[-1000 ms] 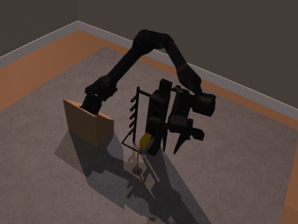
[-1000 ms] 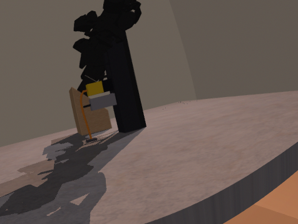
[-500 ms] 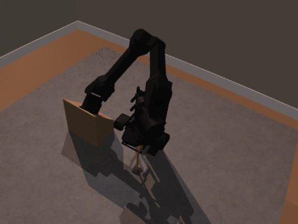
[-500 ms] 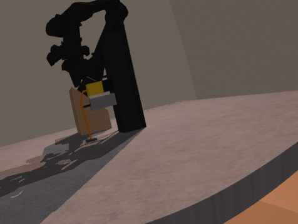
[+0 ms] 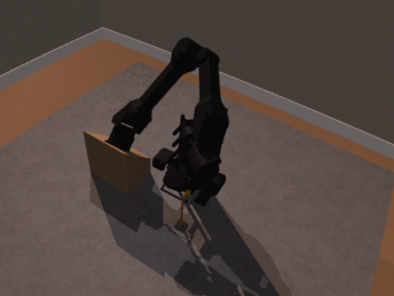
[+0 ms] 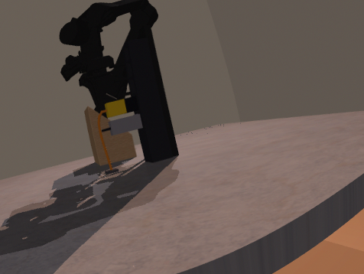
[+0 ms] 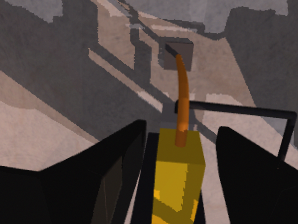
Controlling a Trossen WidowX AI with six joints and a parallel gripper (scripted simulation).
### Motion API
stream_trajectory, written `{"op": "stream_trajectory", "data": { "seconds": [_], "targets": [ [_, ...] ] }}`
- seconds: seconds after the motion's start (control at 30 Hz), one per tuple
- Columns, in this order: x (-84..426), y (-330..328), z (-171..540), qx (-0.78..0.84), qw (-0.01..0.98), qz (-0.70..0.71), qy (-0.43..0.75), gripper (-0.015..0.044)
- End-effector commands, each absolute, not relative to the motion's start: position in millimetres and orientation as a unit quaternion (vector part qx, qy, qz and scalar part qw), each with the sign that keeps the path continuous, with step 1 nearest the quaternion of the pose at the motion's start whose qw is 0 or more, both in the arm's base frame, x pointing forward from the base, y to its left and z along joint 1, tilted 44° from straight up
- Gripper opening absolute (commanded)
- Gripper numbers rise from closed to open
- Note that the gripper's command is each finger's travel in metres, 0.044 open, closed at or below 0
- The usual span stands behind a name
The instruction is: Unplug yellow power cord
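The yellow plug sits on a grey block with a pale top, beside a black upright post. Which of these is the strip, and the plug's prongs, I cannot tell. The orange-yellow cord curves down from the plug to a small dark base on the surface. My gripper is open and points down, one finger on each side of the plug. Gaps show between both fingers and the plug in the wrist view.
A thin black rail runs close by the plug and right finger. A tan wooden block stands at the arm's base. The arm hides much of the post in the top view. Shadows cross the surface.
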State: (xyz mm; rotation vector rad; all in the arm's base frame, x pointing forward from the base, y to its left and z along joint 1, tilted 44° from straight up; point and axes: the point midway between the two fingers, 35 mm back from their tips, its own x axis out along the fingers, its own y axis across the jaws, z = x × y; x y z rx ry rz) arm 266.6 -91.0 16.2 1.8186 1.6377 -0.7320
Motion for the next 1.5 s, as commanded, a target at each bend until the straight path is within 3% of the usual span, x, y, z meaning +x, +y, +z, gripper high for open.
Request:
{"op": "stream_trajectory", "data": {
  "seconds": [0.0,0.93,1.07,1.47],
  "targets": [
    [266,-85,23,0.684,0.288,-0.275,0.612,0.0160],
    [267,-62,28,0.684,0.287,-0.274,0.612,0.0160],
    [267,-64,30,0.682,0.290,-0.273,0.614,0.0055],
    [267,-66,28,0.682,0.290,-0.273,0.614,0.0000]
  ]
}}
